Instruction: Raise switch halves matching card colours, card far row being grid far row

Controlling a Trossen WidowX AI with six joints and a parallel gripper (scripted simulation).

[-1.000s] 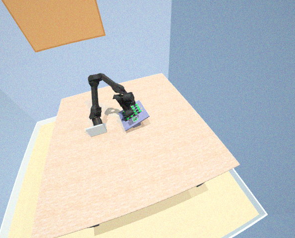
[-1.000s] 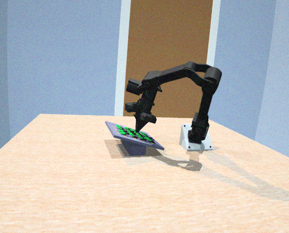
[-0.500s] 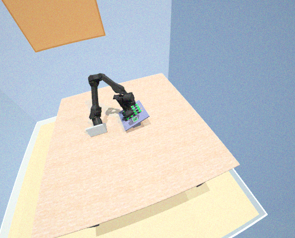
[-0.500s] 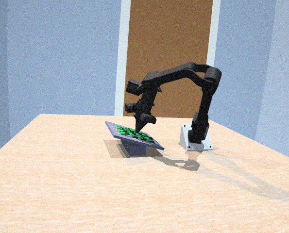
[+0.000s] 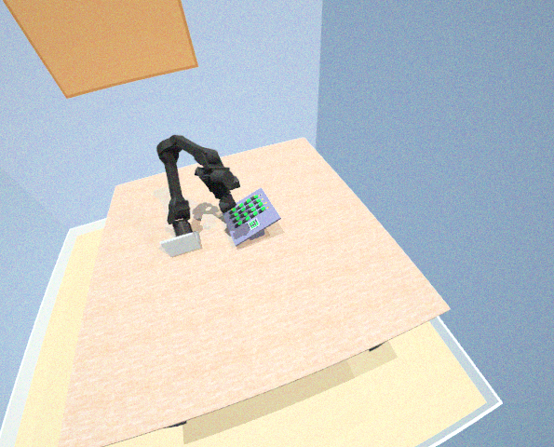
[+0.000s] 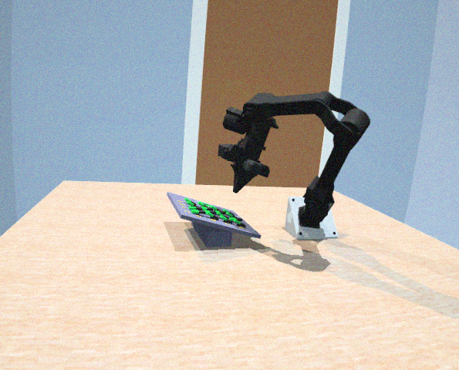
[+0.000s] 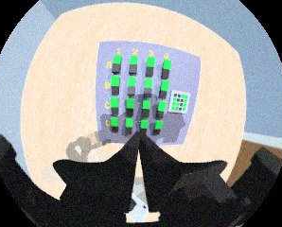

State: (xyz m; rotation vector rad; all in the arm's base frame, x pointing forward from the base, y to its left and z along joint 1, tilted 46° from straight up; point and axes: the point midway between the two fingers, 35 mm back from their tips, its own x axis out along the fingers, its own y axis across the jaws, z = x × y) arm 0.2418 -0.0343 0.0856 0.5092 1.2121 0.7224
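A tilted lilac panel (image 5: 267, 224) (image 6: 175, 201) (image 7: 193, 70) carries a grid of green and dark grey rocker switches (image 5: 248, 208) (image 6: 214, 210) (image 7: 139, 95). The small card (image 5: 253, 223) (image 7: 181, 102) with green and grey squares lies on the panel beside the grid. My gripper (image 6: 236, 190) (image 7: 139, 135) (image 5: 227, 209) is shut and empty. It hangs in the air above the near edge of the panel, clear of the switches. In the wrist view the fingertips point at the nearest row.
The panel rests on a dark block (image 6: 213, 237) on the table (image 5: 267, 312) (image 6: 102, 298). The arm's grey base (image 5: 182, 244) (image 6: 309, 224) stands beside it. An orange door (image 6: 267, 48) is behind the table.
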